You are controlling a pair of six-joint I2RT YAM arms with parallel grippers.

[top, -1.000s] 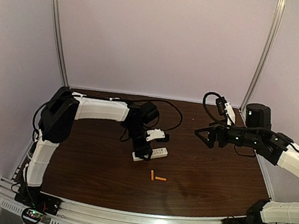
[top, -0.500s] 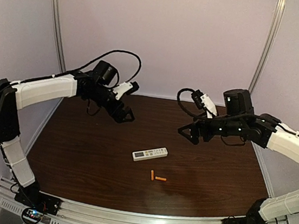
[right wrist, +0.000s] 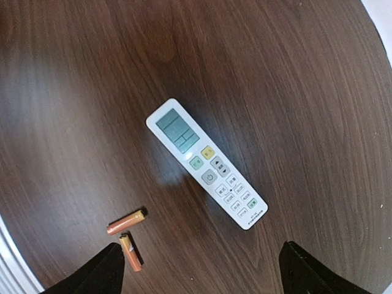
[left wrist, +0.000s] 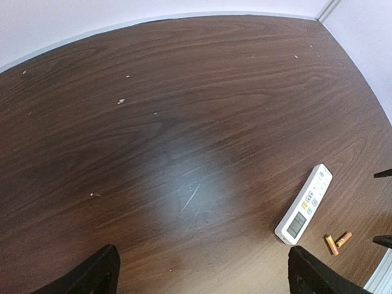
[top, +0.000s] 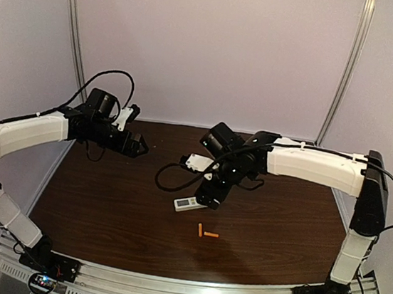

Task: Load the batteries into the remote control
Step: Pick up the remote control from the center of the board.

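The white remote control [top: 185, 204] lies face up on the brown table, its screen end towards the left; it also shows in the left wrist view [left wrist: 304, 204] and the right wrist view [right wrist: 206, 163]. Two orange batteries [top: 200, 229] [top: 211, 234] lie loose just in front of it, also seen from the right wrist [right wrist: 125, 222] [right wrist: 130, 252] and the left wrist [left wrist: 335, 242]. My right gripper [top: 210, 197] [right wrist: 202, 272] hovers open and empty just above the remote's right half. My left gripper [top: 139, 148] [left wrist: 205, 275] is open and empty, raised at the back left.
A black cable [top: 168, 176] from the right wrist loops down left of the remote. Metal frame posts [top: 76, 46] and pale walls close in the table at the back and sides. A metal rail [top: 186, 289] runs along the near edge.
My left arm has lifted off the remote and swung to the back left. My right arm has swung in from the right and come down over the remote. Remote and batteries have not moved.
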